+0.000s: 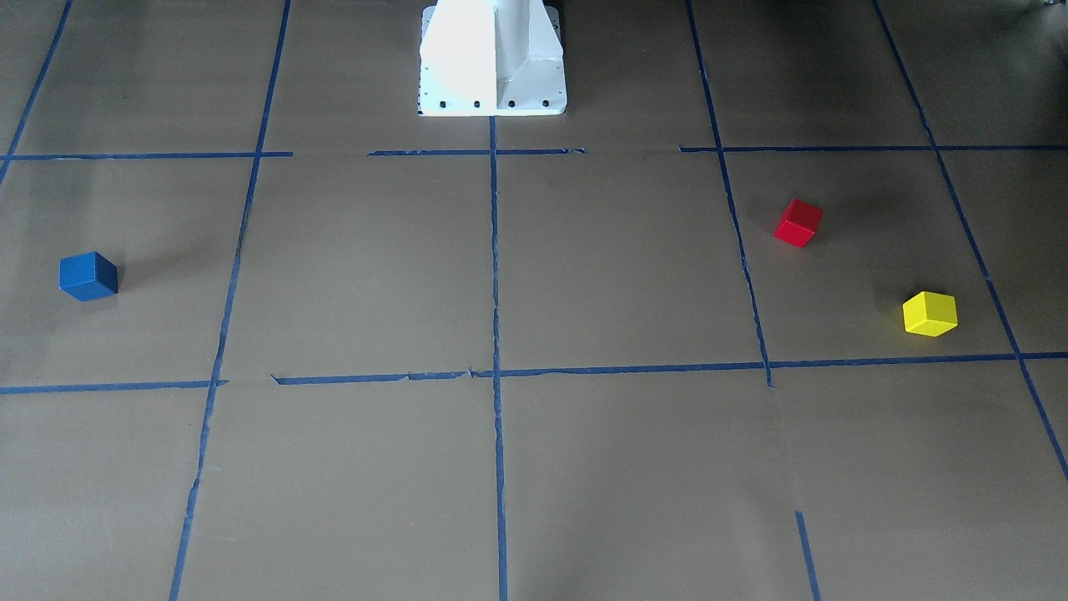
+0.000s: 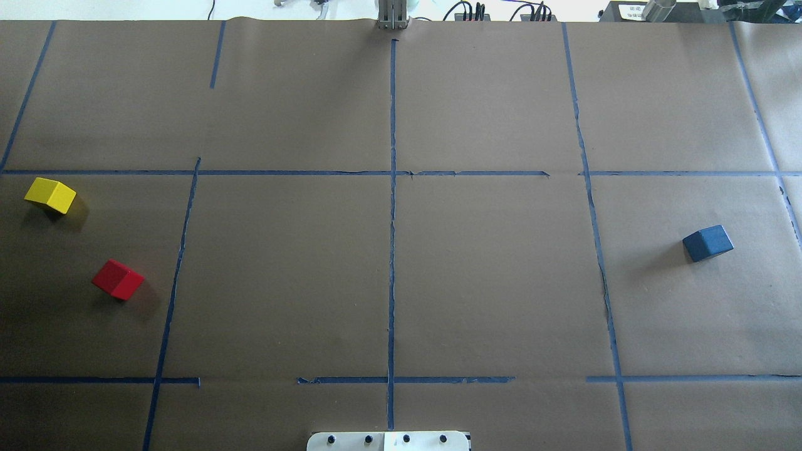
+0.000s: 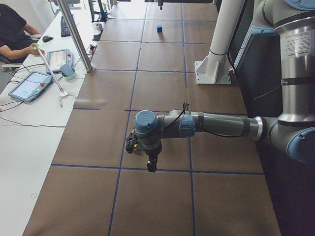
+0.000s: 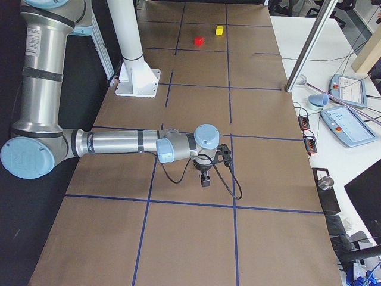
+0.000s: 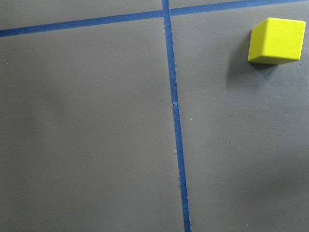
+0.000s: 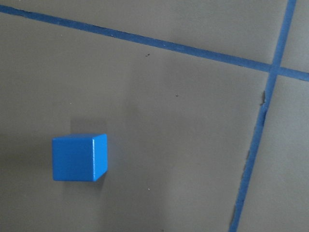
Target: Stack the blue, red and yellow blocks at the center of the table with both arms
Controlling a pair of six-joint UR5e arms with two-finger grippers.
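Note:
Three blocks lie apart on the table (image 2: 489, 282), and none of them is in a gripper. The blue block (image 2: 708, 243) rests at the right in the overhead view and fills the lower left of the right wrist view (image 6: 78, 157). Far to the left are the red block (image 2: 118, 279) and, beyond it, the yellow block (image 2: 50, 195), which also shows in the left wrist view (image 5: 276, 41). My left gripper (image 3: 151, 168) and my right gripper (image 4: 205, 182) hang above the paper and show only in the side views, so I cannot tell whether they are open or shut.
The white pedestal (image 1: 492, 58) stands at the robot's edge of the table. A metal post (image 3: 74, 34) rises at the far edge. Tablets (image 3: 29, 84) and a seated person (image 3: 12, 29) are at the side bench. Cables (image 2: 501, 11) lie beyond the far edge.

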